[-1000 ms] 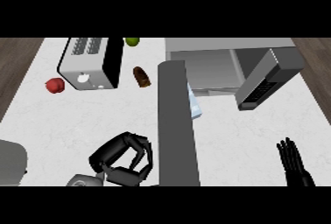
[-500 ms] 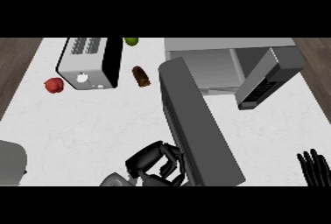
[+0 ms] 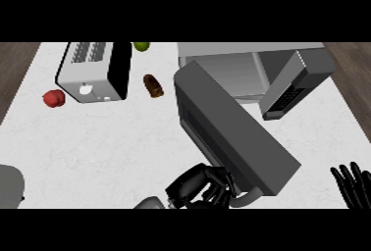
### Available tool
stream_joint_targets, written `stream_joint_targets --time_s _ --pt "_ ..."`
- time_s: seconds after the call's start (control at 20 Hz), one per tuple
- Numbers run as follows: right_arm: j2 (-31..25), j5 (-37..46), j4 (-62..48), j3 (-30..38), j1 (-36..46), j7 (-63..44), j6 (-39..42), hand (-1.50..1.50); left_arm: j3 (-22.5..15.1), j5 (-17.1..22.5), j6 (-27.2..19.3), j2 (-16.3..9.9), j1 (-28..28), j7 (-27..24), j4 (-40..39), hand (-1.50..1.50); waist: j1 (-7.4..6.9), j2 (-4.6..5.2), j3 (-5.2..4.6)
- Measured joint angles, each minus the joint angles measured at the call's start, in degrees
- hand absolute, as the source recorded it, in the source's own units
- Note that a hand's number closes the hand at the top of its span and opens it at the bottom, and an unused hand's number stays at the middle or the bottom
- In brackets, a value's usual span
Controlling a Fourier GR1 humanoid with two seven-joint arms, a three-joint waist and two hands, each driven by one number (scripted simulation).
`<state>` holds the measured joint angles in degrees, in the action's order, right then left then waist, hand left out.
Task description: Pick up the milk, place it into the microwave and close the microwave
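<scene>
The microwave (image 3: 239, 73) stands open at the back right of the counter, its door (image 3: 297, 83) swung out toward the front. The door lies slantwise across the middle and covers part of the microwave's opening. My black left hand (image 3: 197, 185) sits low in the centre with fingers curled, and I see nothing inside them. The milk shows nowhere; the door hides the spot in front of the microwave. My right hand (image 3: 353, 182) rests open at the lower right edge, fingers up.
A silver toaster (image 3: 92, 71) stands at the back left, with a red fruit (image 3: 53, 98) to its left. A brown item (image 3: 152, 86) and a green one (image 3: 141, 46) lie to its right. A grey object (image 3: 9, 188) sits at the lower left edge.
The microwave door has swung from upright to slanting rightward, and my curled left hand has shifted right and down. The pale carton seen beside the door a second ago is now hidden. My right hand sank lower.
</scene>
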<state>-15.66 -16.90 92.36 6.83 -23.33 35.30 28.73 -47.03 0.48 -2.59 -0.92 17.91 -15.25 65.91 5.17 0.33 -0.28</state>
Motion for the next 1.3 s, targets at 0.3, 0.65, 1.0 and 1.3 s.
stream_joint_targets --time_s 0.3,0.65,1.0,1.3 --pt "-2.39 -4.15 8.37 -1.38 -1.11 -4.56 2.15 -1.50 -6.45 6.04 -11.40 -0.85 6.08 2.57 -1.57 1.50 1.79 0.35 0.00" --pt "-3.95 -6.67 14.77 -3.60 -1.55 -8.72 3.57 -1.50 -9.09 12.64 -20.74 -0.35 12.68 3.26 -2.87 1.50 3.98 0.97 -0.09" --pt "-5.05 -9.66 19.32 -3.97 -1.66 -12.40 3.11 -1.50 -8.35 19.22 -27.32 0.44 19.96 2.26 -5.25 1.50 5.85 1.47 -0.09" --pt "-5.87 -11.79 21.84 -4.04 -1.81 -15.29 2.26 -1.50 -6.87 24.22 -30.39 0.80 25.83 0.81 -9.46 1.50 7.03 2.07 -0.03"
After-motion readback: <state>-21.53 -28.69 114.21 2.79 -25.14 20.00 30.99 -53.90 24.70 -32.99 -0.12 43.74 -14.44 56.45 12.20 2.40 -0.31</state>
